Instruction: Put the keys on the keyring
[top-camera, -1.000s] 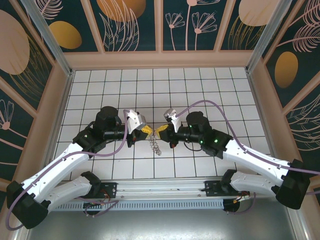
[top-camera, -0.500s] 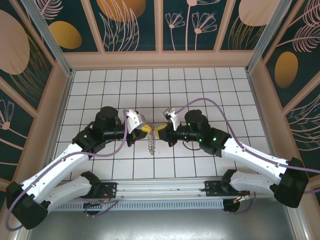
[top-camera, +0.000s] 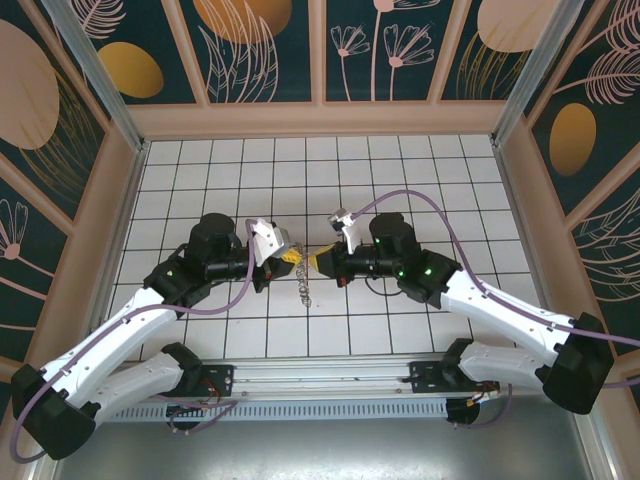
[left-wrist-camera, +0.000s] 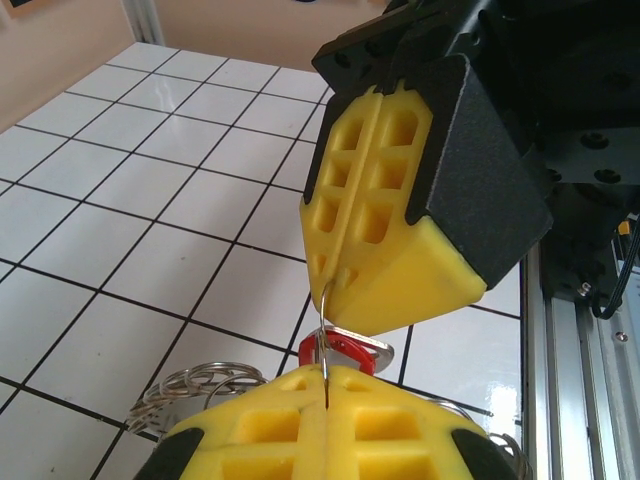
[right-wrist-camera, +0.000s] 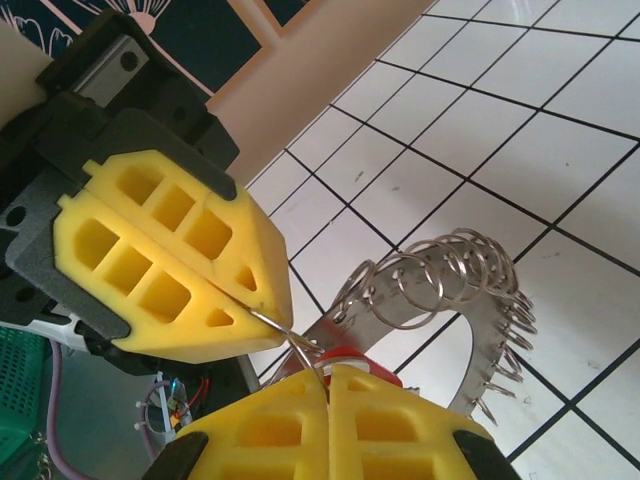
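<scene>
Since a second ago the right arm has swung a little toward the left one, and the dangling keyring (top-camera: 305, 291) has drifted with it. Seen from above, the left gripper (top-camera: 290, 259) and right gripper (top-camera: 318, 263) meet tip to tip above the tiled floor (top-camera: 400, 180), with the keyring hanging just beneath the meeting point, clear of the tiles as far as I can judge.

From the left wrist, the left gripper (left-wrist-camera: 327, 385) has its yellow fingers pressed fully together on a thin wire loop (left-wrist-camera: 325, 330). The right gripper (left-wrist-camera: 340, 285) bites the same wire from above, its fingers likewise closed. The keys (left-wrist-camera: 348, 350) (really one small red piece) sit just behind the wire, and coils of the keyring (left-wrist-camera: 185, 390) show lower left.

From the right wrist, the right gripper (right-wrist-camera: 328, 385) is clamped on the wire loop (right-wrist-camera: 285, 335), with the left gripper (right-wrist-camera: 235, 290) pinching its other end. The keys (right-wrist-camera: 345, 355) peek out right at the fingertips, touching or nearly touching the keyring (right-wrist-camera: 400, 305), whose fringe of small rings curves away behind.

My judgement: everything is gathered and gripped, and threading is under way. Whether the red piece is fully on cannot be told.
</scene>
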